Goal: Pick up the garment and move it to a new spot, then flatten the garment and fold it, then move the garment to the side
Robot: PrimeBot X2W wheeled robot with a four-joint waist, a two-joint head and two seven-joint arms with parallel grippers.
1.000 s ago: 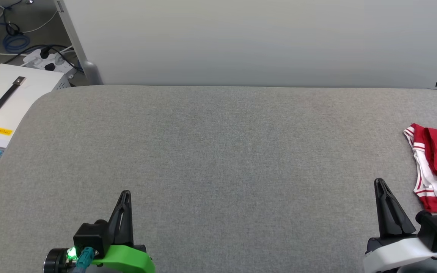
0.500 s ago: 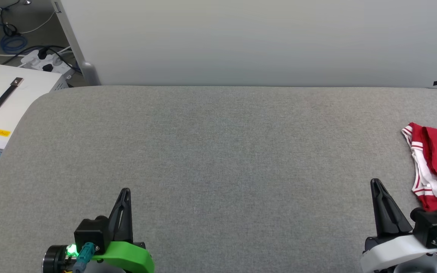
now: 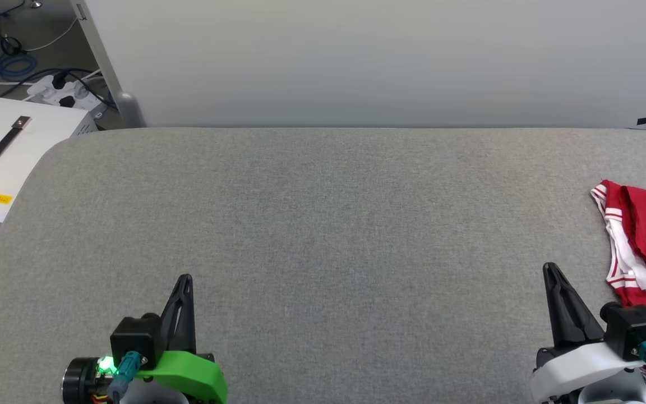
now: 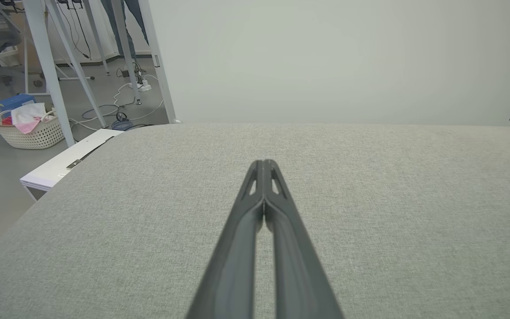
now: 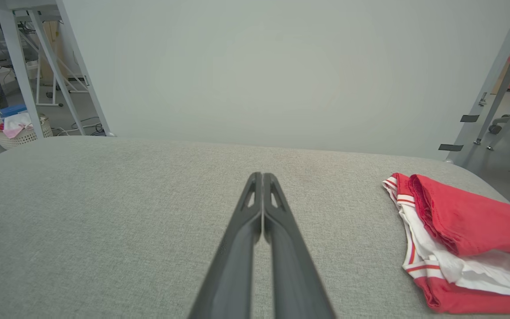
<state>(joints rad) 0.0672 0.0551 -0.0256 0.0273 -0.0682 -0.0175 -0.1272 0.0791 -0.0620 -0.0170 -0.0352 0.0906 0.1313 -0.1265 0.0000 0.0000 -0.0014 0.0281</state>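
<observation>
The garment point(image 3: 645, 241), red with white sleeves and red-white striped trim, lies folded in a heap at the right edge of the grey padded table point(image 3: 323, 224); part of it runs past the head view's right border. It shows again at the right of the right wrist view point(image 5: 463, 235). My right gripper point(image 3: 551, 270) hovers well above the table at the lower right, a little left of the garment and apart from it, fingers pressed together point(image 5: 262, 177). My left gripper point(image 3: 185, 279) sits at the lower left, far from the garment, also shut with nothing in it point(image 4: 264, 164).
A pale partition wall point(image 3: 379, 62) stands behind the table's far edge. Off the table's left lie a white case with a black handle point(image 3: 3, 151), a power strip and cables point(image 3: 65, 90) on the floor. A laundry basket point(image 4: 29, 128) and metal frame legs stand further left.
The whole head picture has drifted slightly left, so the camera has moved. Both grippers stay shut and the garment lies as before.
</observation>
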